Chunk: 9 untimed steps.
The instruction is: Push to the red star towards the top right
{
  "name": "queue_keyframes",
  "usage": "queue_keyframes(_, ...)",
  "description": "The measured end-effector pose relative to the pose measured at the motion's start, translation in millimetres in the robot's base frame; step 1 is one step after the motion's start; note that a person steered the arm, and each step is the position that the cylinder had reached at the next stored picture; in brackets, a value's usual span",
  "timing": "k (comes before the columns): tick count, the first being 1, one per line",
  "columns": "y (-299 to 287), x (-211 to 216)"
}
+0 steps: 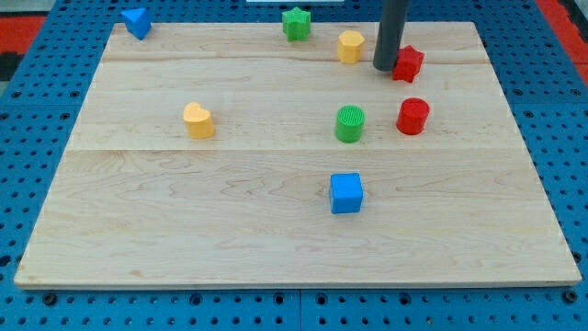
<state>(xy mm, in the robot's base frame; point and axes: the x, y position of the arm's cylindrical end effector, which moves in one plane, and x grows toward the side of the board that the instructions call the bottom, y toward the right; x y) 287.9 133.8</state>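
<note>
The red star (410,62) lies near the view's top right on the wooden board (276,239). My tip (385,68) is at the star's left edge, touching or nearly touching it. The dark rod rises straight up out of the view's top. A yellow block (350,45) lies just left of the rod.
A red cylinder (413,116) lies below the star, with a green cylinder (350,123) to its left. A blue cube (346,193) sits lower centre. A yellow heart (197,120) lies at the left. A green star (296,23) and a blue block (137,21) sit at the top edge.
</note>
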Motion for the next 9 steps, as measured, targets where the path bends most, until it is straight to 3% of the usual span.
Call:
queue_keyframes(3,25.9,52.7)
queue_keyframes(9,34.5,-10.0)
